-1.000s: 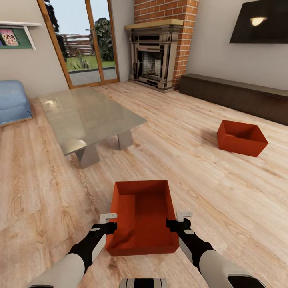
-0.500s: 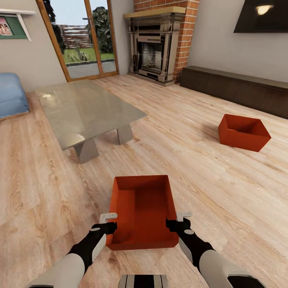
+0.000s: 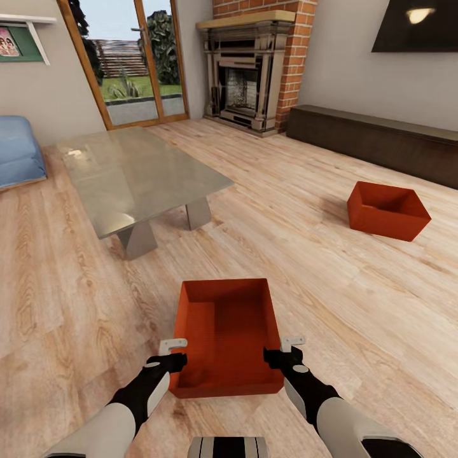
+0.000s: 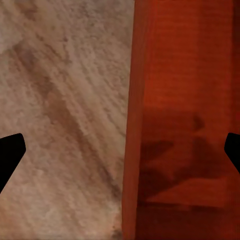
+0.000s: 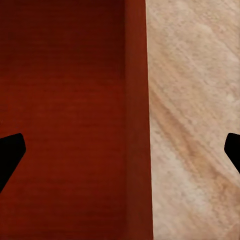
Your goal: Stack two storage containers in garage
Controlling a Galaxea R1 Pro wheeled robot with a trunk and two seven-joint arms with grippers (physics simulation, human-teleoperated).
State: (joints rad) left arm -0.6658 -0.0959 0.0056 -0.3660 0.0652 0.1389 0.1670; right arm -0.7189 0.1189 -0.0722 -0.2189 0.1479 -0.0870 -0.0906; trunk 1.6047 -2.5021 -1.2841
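Nothing is shifting since half a second ago; a second ago the head camera was tilting. Left gripper and right gripper are hovering wide-fingered astride the near container's side walls, one wall between each pair of fingers, nothing clamped; its long axis is running away from the robot. Beyond, right of the glass coffee table, the second container is sitting on the wood floor.

No readable text, label or number appears anywhere.
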